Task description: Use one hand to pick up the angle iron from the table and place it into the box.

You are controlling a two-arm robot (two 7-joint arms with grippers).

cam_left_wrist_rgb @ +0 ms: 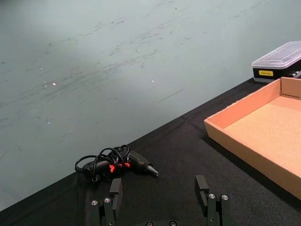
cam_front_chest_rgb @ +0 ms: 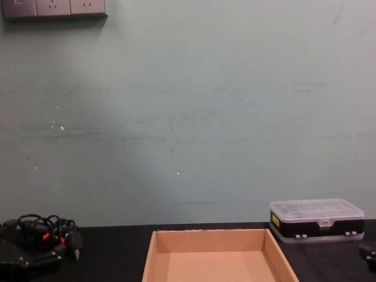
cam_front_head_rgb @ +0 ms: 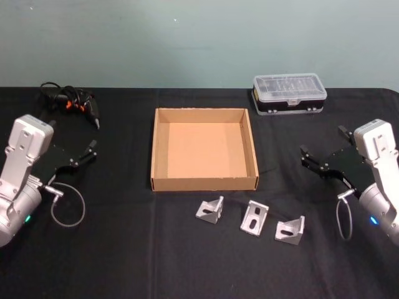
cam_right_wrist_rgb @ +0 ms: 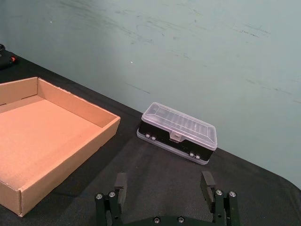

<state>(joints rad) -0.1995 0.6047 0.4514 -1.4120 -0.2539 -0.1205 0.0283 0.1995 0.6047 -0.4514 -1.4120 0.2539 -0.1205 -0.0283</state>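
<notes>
Three silver angle irons lie in a row on the black table [cam_front_head_rgb: 124, 249], in front of the box: one at the left [cam_front_head_rgb: 211, 210], one in the middle [cam_front_head_rgb: 254, 218], one at the right [cam_front_head_rgb: 290, 229]. The tan cardboard box [cam_front_head_rgb: 204, 183] sits at the table's centre with nothing in it, and also appears in the wrist views [cam_left_wrist_rgb: 249, 150] [cam_right_wrist_rgb: 80, 106] and the chest view [cam_front_chest_rgb: 208, 232]. My left gripper [cam_front_head_rgb: 86, 154] [cam_left_wrist_rgb: 158, 186] hovers open to the left of the box. To the box's right, my right gripper [cam_front_head_rgb: 322, 141] [cam_right_wrist_rgb: 163, 181] is open too. Neither holds anything.
A black plastic case with a clear lid [cam_front_head_rgb: 289, 93] [cam_right_wrist_rgb: 178, 132] [cam_front_chest_rgb: 317, 220] stands at the back right. A black and orange tool with a coiled cable [cam_front_head_rgb: 72, 103] [cam_left_wrist_rgb: 115, 164] [cam_front_chest_rgb: 41, 235] lies at the back left. A teal wall rises behind the table.
</notes>
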